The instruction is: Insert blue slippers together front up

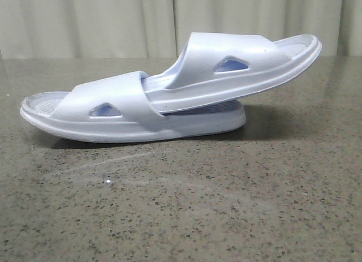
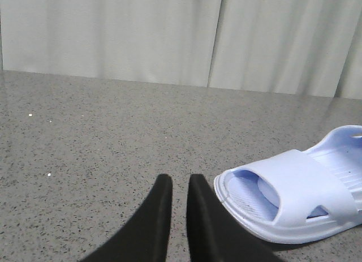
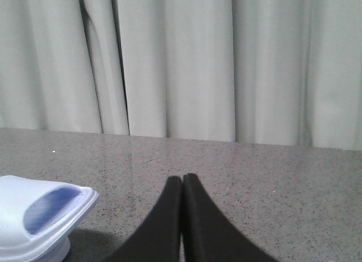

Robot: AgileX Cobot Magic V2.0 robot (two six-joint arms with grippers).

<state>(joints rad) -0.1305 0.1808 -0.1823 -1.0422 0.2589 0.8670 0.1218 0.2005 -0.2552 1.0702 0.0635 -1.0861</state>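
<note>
On the speckled grey stone table (image 1: 181,217) lie the pale blue-white moulded foam slippers, already nested: the lower slipper (image 1: 113,112) rests flat on its sole, and the upper slipper (image 1: 237,67) has one end pushed under the lower one's wide strap, its other end tilted up and overhanging to the right. Which end is toe or heel I cannot tell with certainty. Judging by this, the insertion looks essentially done. The left gripper (image 2: 180,183) sits just beside the lower slipper's open end, its black fingers (image 2: 161,200) nearly together with only a thin gap and grasping nothing. The right gripper (image 3: 182,180) has its fingers (image 3: 195,211) pressed shut on empty air, near the raised end of the upper slipper, which shows at the edge of the right wrist view. The foam is probably light, slightly springy and fairly grippy rather than slick, so the pair could shift easily if nudged. The raised rim of a sole or the edge of a strap looks like the firmest place to pinch; the triangular side cut-outs would likely flex under pressure.
</note>
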